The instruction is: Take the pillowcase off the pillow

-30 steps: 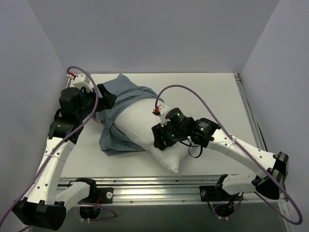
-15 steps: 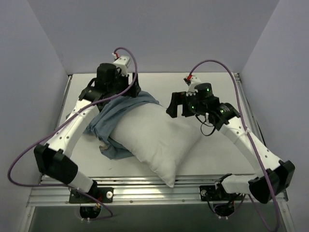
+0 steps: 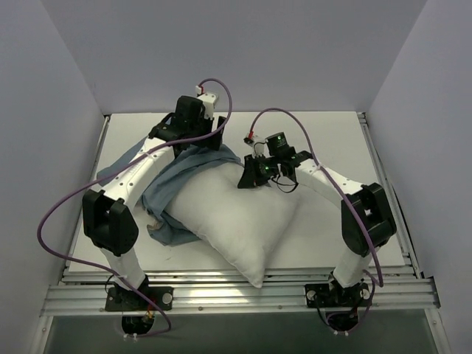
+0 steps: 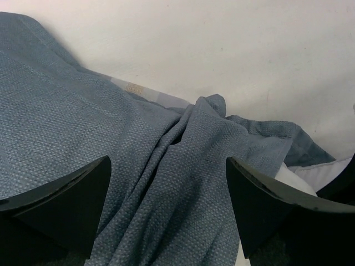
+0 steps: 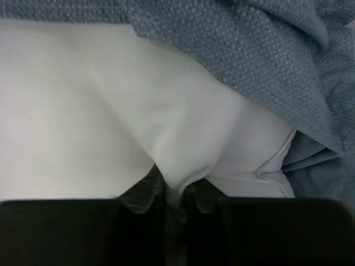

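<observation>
Pillow lies across centre of frame on table, mostly bare. Pillowcase is bunched over its upper-left end, mostly dull grey-blue showing.

Right gripper clenched on a pinched fold of white pillow fabric. Corner seam sits at lower right of the wrist view, blue hem just above it.

Left gripper released, jaws wide, hanging over rumpled cloth folds, touching nothing that I can see.

Step in hand, by my reading: anchor pillow, strip last of cover.

- Left should take a thick gather of blue cloth only, none of the white beneath.
- Pull toward upper left of frame, away from right's hold, low and steady.
- Right needs a firm pinch, or pillow drags along.
</observation>
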{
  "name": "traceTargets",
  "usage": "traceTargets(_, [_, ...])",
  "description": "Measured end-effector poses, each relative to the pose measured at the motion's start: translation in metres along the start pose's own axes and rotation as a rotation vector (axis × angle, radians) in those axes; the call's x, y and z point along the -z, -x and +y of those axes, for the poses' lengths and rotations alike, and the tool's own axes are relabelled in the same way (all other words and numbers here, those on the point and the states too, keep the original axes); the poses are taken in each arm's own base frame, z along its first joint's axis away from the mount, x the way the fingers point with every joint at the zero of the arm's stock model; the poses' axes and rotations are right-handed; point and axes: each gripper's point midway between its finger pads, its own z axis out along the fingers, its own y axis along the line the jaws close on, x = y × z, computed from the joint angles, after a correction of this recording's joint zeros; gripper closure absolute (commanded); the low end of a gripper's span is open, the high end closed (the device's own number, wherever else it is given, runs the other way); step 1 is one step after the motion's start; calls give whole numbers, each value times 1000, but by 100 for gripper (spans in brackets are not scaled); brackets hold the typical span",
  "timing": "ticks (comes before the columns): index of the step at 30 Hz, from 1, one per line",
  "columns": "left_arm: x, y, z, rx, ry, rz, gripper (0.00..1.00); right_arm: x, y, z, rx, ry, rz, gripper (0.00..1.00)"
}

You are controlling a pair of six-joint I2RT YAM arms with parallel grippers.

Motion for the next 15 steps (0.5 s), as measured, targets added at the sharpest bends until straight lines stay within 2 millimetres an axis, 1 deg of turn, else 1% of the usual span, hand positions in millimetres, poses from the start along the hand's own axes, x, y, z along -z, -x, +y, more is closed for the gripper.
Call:
traceTargets(3, [0,-3,2,-3,11,9,8,-6,-2,11,70,17,15,100])
traceTargets(6, [0,-3,2,-7,12,12,8,-5,6,25,165,-27,6,100])
traceTargets(10, [3,-4,3,-26,12,22,8,6,13,50,298,-99,-27,100])
traceTargets(13, [7,1,3,-34,12,18,8,19,17,69,374,-138,-59,100])
traceTargets(15, [10,7,3,-38,11,10,8,26,19,77,413,-171,-73,100])
